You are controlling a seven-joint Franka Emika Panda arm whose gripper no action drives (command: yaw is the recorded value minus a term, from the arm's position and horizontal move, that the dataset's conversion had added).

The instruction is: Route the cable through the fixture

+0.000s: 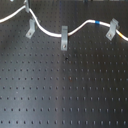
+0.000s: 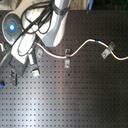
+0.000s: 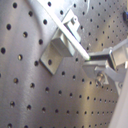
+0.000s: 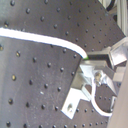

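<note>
Cable (image 1: 50, 33) snakes across black pegboard (image 1: 60, 90) in first exterior view. From first exterior view's left: slanted fixture (image 1: 30, 29) touching cable, upright clip (image 1: 64, 38), paler clip (image 1: 112, 30) beside blue band (image 1: 98, 23). Gripper (image 3: 95, 64) fingers pinching cable beside fixture.

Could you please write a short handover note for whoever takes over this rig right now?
Gripper: the cable runs up to the fingertips in both wrist views; whether it is clamped cannot be told.
Cable: white, snaking across the top of the pegboard in the first exterior view; it passes the upright clip in the middle and, with its blue band, the paler slanted clip at the first exterior view's right.
Fixture: slanted grey clip at the first exterior view's left; the cable runs at its hooked top.
Done: cable brought to the fixture.
Left: confirm seating in the hook, then release.
</note>
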